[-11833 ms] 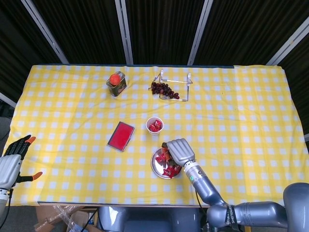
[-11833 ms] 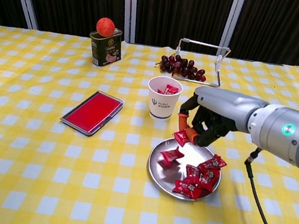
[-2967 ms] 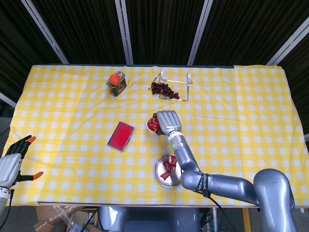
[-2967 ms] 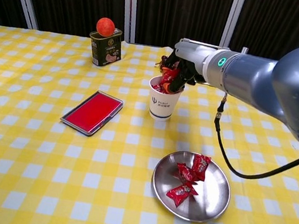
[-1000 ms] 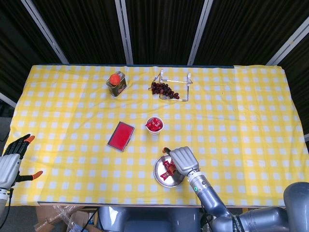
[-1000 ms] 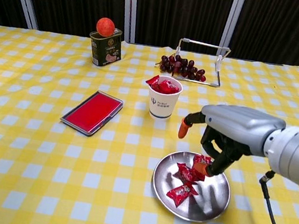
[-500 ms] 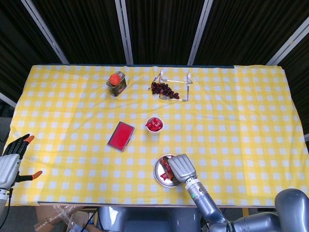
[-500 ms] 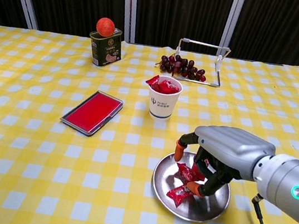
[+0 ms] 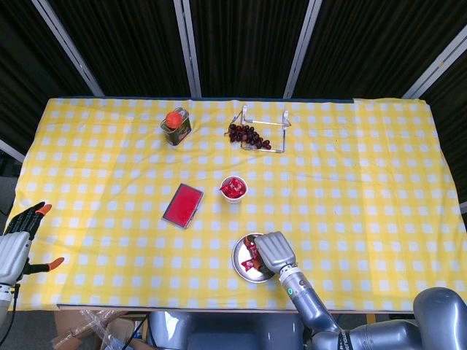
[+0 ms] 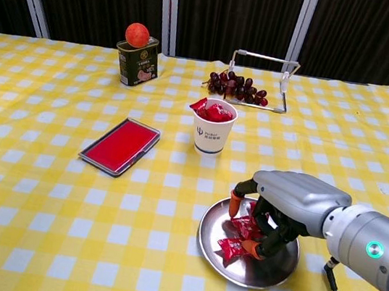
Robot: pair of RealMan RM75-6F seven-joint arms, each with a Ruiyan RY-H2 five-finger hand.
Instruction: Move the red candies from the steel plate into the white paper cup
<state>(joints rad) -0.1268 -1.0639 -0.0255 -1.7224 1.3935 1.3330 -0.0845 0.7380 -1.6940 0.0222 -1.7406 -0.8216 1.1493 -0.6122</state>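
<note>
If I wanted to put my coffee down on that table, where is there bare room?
The whole stretch right of the grape stand and the steel plate is bare cloth. So is the near-left corner, below the red case. It is crowded around the white paper cup and the plate, where the right robot hand works among the red candies.

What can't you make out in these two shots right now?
- Chest view: the right hand covers part of the steel plate; candy count and grip unclear.
- Head view: candies in the white paper cup too small to count.
- Head view: left hand cut by the left edge.
</note>
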